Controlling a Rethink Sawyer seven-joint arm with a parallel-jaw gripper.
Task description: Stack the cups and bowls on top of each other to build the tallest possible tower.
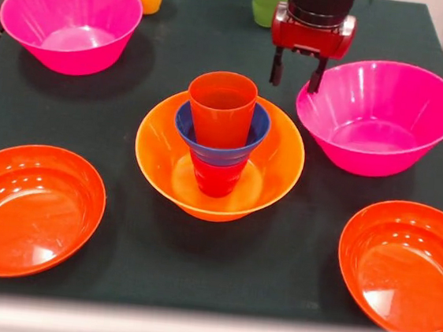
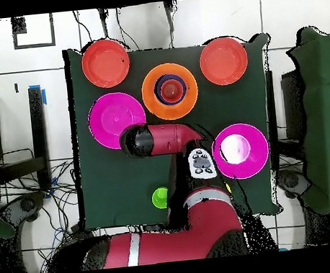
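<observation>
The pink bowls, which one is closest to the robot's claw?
The pink bowl at the front view's right; the gripper hangs just beside its rim. The other pink bowl sits far off.

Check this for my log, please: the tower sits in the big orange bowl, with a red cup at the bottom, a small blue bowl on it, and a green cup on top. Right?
Not quite. The cup on top is orange, not green, as the front view shows. The green cup stands apart at the table's far edge. The rest holds: big orange bowl, red cup, small blue bowl.
</observation>
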